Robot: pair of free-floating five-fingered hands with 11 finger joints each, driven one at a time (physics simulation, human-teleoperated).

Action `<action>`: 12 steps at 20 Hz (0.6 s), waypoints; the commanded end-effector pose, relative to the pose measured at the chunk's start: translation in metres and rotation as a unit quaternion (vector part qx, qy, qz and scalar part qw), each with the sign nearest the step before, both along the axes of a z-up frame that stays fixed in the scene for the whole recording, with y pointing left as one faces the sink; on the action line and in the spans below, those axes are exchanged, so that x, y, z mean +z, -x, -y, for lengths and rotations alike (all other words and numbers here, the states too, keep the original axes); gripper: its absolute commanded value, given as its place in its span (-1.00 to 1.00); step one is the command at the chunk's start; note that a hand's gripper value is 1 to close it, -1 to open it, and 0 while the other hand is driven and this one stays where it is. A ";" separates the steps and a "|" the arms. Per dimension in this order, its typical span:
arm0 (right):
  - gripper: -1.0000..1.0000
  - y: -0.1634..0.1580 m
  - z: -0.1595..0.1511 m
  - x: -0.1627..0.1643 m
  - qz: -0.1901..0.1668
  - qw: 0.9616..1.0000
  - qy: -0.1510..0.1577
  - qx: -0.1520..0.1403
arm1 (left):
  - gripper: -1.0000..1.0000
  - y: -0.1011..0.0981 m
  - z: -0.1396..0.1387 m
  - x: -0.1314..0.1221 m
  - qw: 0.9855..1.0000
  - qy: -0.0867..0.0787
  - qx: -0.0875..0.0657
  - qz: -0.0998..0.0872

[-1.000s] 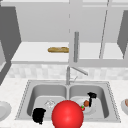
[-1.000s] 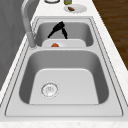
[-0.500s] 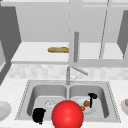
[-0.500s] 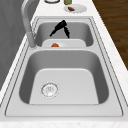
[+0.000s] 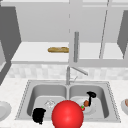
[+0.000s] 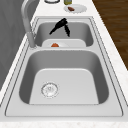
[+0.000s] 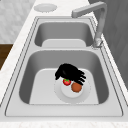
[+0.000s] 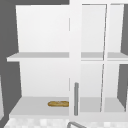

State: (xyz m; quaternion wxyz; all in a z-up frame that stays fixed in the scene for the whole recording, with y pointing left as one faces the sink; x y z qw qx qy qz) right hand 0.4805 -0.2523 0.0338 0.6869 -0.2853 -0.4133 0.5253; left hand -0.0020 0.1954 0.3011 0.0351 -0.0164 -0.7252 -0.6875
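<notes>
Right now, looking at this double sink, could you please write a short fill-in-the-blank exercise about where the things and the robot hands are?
1. The right robot hand hovers over a white plate that lies in the ____ basin of the sink.
2. On the plate, beside a brown food piece, lies a small ____ tomato.
3. The loaf of bread lies on the ____ shelf of the wall cabinet.
4. The left robot hand shows at the front edge of the ____ basin.

Missing words: right; red; lowest; left

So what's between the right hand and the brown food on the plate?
Nothing: in the right side view the right hand hangs just over the brown food, beside a red piece.
</notes>
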 end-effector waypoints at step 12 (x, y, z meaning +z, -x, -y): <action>-1.00 -0.006 -0.026 0.035 0.153 0.985 -0.033 0.068 | 0.00 0.000 0.000 0.000 1.000 0.000 0.000 0.000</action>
